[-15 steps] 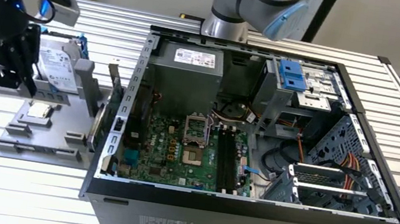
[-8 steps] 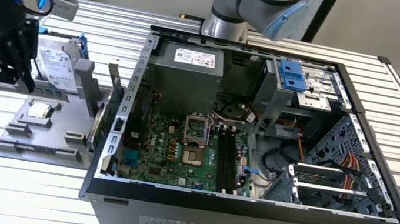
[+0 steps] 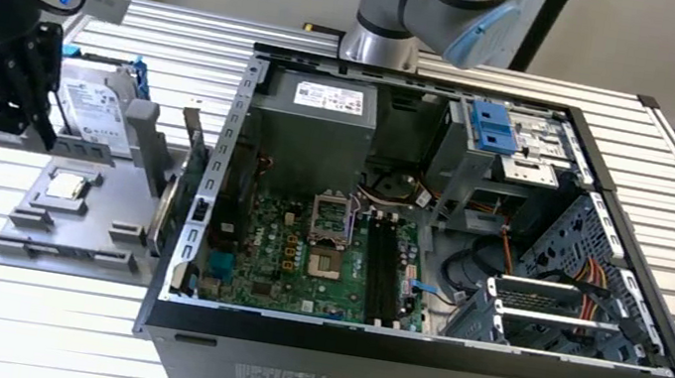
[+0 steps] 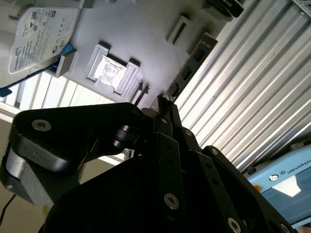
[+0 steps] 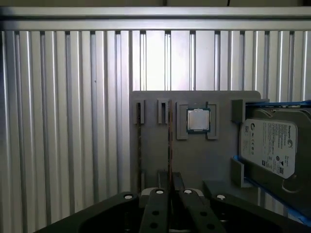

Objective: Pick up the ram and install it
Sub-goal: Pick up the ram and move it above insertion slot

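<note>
One thin ram stick stands on edge in the grey holder tray point(image 5: 194, 160), and another is held above it. In the first wrist view they are narrow lines, one ram point(image 5: 169, 141) running toward my fingers and another point(image 5: 139, 145) beside it. In the second wrist view a ram point(image 4: 194, 63) shows as a dark strip with chips just past my fingertips. My black gripper point(image 3: 41, 133) hangs above the tray at the exterior view's left. Its fingers are closed on the lifted ram stick, holding it.
The tray point(image 3: 62, 238) also holds a silver hard drive in a blue frame point(image 3: 96, 108) and a square processor chip point(image 3: 70, 187). At the exterior view's right lies the open computer case point(image 3: 420, 352), with black memory slots point(image 3: 382, 266) on its motherboard. The arm's base point(image 3: 390, 16) stands behind the case.
</note>
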`<action>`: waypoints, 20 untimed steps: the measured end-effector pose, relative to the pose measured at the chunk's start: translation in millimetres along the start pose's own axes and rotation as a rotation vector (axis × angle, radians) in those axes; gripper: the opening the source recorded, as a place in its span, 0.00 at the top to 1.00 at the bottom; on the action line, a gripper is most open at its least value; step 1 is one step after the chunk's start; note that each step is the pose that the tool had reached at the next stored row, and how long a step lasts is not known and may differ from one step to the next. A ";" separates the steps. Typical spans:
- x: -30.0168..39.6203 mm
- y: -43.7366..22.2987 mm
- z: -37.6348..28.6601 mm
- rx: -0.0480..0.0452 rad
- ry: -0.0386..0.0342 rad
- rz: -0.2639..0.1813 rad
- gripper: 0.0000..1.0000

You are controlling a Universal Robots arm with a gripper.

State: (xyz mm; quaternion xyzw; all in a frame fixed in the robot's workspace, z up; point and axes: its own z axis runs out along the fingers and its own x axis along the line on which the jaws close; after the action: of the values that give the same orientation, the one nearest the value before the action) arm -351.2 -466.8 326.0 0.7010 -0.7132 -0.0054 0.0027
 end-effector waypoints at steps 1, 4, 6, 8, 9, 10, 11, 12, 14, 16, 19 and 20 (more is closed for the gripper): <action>0.0 0.0 -0.9 0.0000 0.0000 0.000 1.00; 0.0 0.1 -3.5 0.0001 -0.0001 0.000 1.00; 0.0 0.1 -5.3 0.0001 -0.0001 0.000 1.00; 0.0 0.1 -7.2 0.0001 -0.0001 0.000 1.00; 0.0 0.1 -8.1 0.0001 -0.0001 0.000 1.00; -0.1 0.1 -9.0 0.0001 -0.0001 0.000 1.00; -0.1 0.1 -9.9 0.0001 -0.0001 0.000 1.00; -0.1 0.1 -10.9 0.0001 -0.0001 0.000 1.00; -0.1 0.2 -12.9 0.0000 -0.0001 0.000 1.00; -0.1 0.2 -15.1 0.0000 -0.0001 0.000 1.00; -0.1 0.3 -18.1 0.0001 -0.0001 0.000 1.00; -0.1 0.2 -19.2 0.0000 0.0000 0.000 1.00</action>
State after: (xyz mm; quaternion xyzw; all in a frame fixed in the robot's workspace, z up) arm -351.3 -466.8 345.2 0.7010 -0.7132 -0.0054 0.0027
